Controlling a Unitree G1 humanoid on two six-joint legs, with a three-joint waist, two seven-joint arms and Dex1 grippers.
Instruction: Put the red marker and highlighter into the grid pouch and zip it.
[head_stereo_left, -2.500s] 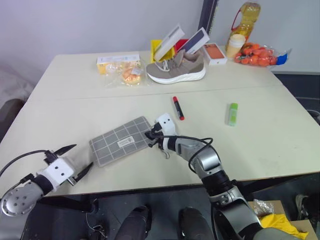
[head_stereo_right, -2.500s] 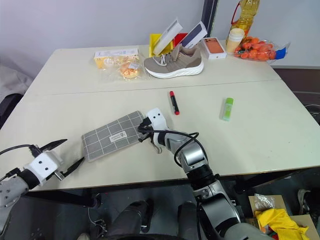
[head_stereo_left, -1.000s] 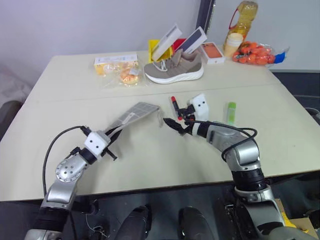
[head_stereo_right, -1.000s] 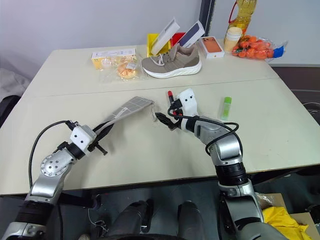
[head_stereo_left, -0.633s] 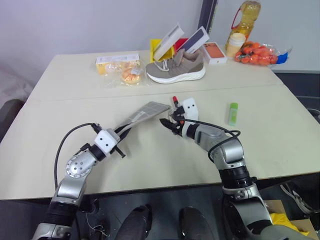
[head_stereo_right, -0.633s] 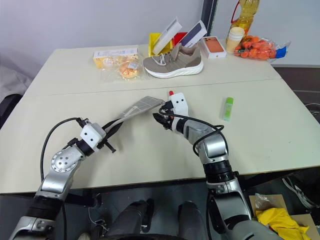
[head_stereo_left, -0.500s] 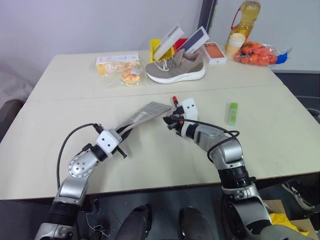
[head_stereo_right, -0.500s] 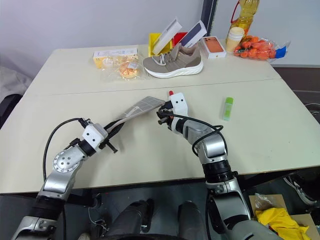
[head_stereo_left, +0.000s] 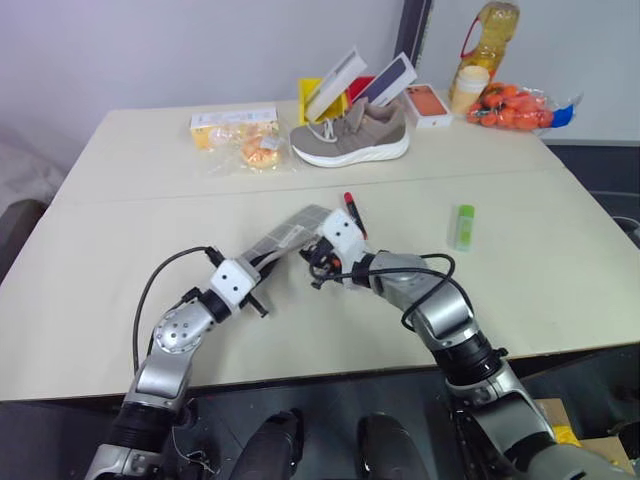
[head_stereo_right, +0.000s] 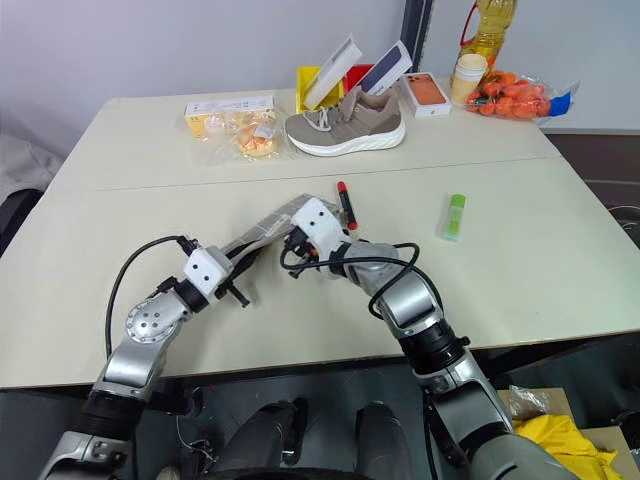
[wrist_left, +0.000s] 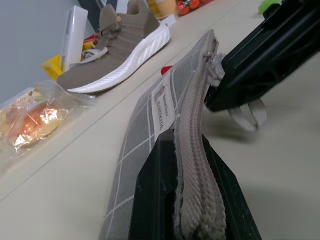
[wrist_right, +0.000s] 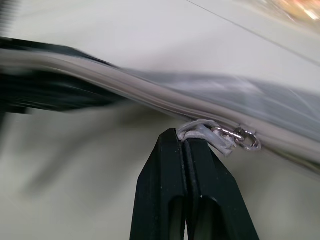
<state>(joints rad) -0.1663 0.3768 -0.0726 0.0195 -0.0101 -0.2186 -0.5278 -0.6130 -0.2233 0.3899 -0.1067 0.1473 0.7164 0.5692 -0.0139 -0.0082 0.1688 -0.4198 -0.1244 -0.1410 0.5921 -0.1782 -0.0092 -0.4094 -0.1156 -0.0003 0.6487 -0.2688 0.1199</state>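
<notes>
The grid pouch (head_stereo_left: 290, 235) is held tilted above the table, its low end clamped in my shut left gripper (head_stereo_left: 266, 270). Along those fingers the pouch (wrist_left: 167, 102) shows its white label and zipper edge. My right gripper (wrist_right: 184, 136) is shut on the zipper pull cord (wrist_right: 204, 131) at the pouch's raised end, close beside the left gripper; it is also in the head view (head_stereo_left: 316, 264). The red marker (head_stereo_right: 346, 206) lies on the table just behind my right wrist. The highlighter (head_stereo_left: 464, 227) lies farther right, clear of both grippers.
A beige shoe (head_stereo_left: 350, 135), snack packets (head_stereo_left: 240, 130), propped boxes (head_stereo_left: 365, 80), an orange phone box (head_stereo_left: 428, 103), an oil bottle (head_stereo_left: 487, 35) and a bag of oranges (head_stereo_left: 515, 108) line the table's far side. The table's front edge (head_stereo_left: 330, 372) runs under both forearms.
The pouch lay flat earlier; my left gripper has taken its end and lifted it. My right gripper swung left to the raised end and shut on the pull cord.
</notes>
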